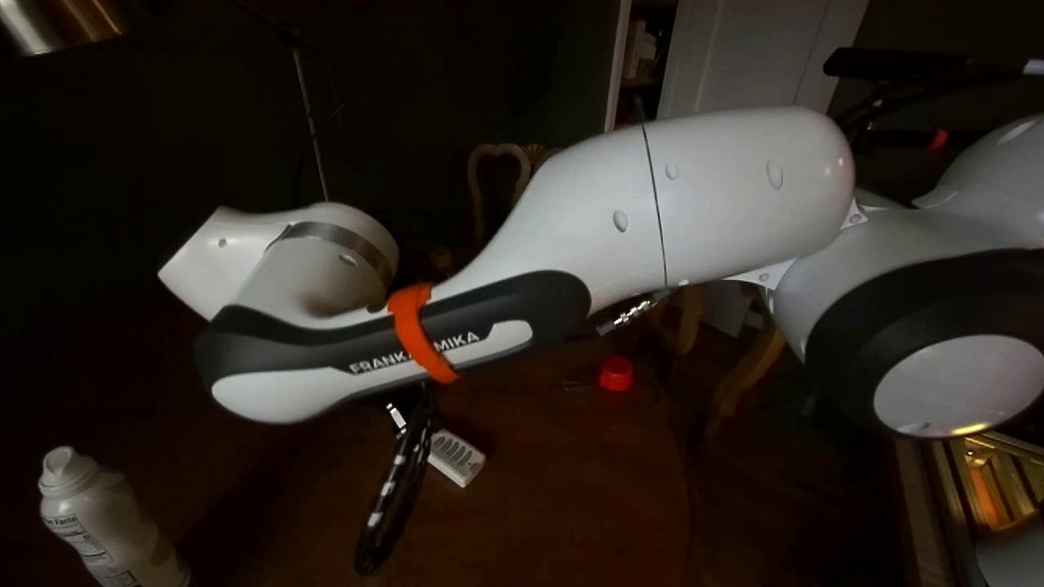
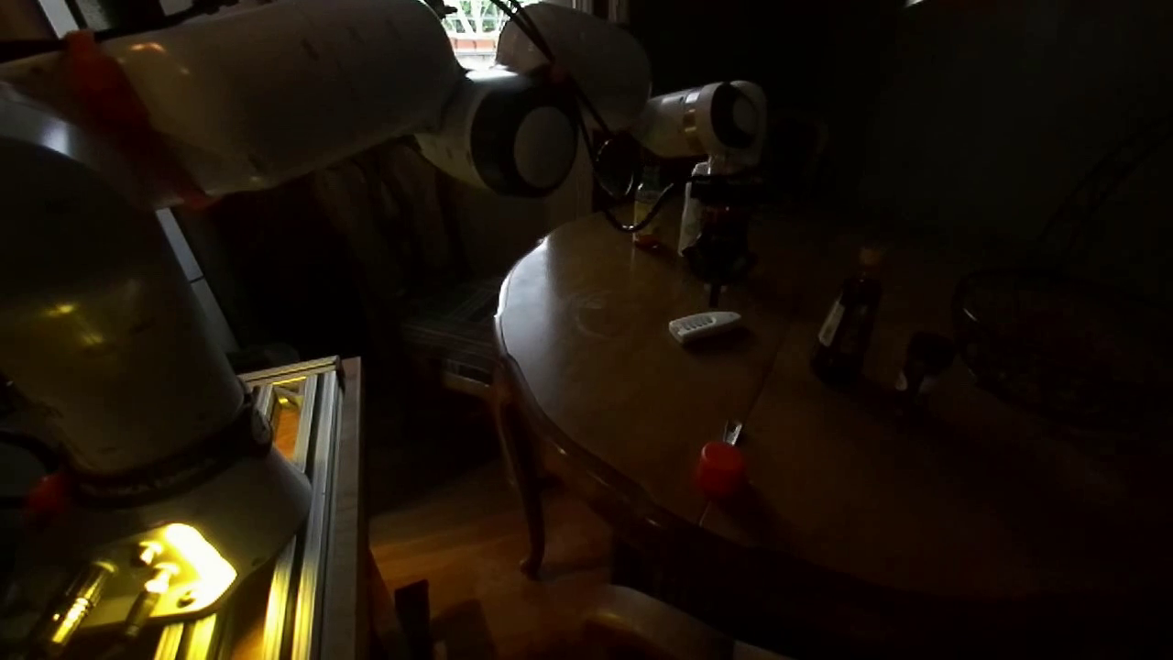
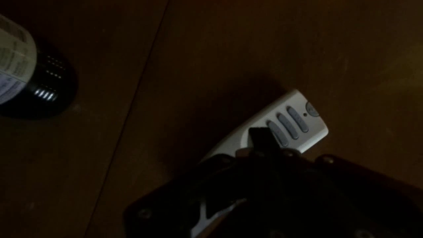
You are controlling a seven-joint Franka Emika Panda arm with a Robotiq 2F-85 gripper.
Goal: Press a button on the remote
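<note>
A white remote with grey buttons lies on the brown wooden table (image 2: 586,376). The remote shows in both exterior views (image 1: 457,458) (image 2: 704,325) and in the wrist view (image 3: 287,124). My gripper (image 2: 715,293) points down over the remote in an exterior view. In the wrist view the dark fingertips (image 3: 262,135) are together and overlap the remote beside its row of long grey buttons. They hold nothing that I can see. I cannot tell whether the tip touches the remote. The gripper's body hides the remote's lower left part in the wrist view.
A dark bottle (image 2: 848,316) with a label stands on the table, also in the wrist view (image 3: 19,62). A red cap (image 2: 721,469) sits near the table edge. A white bottle (image 1: 106,522) and a glass bottle (image 2: 647,211) stand near the arm. The scene is dim.
</note>
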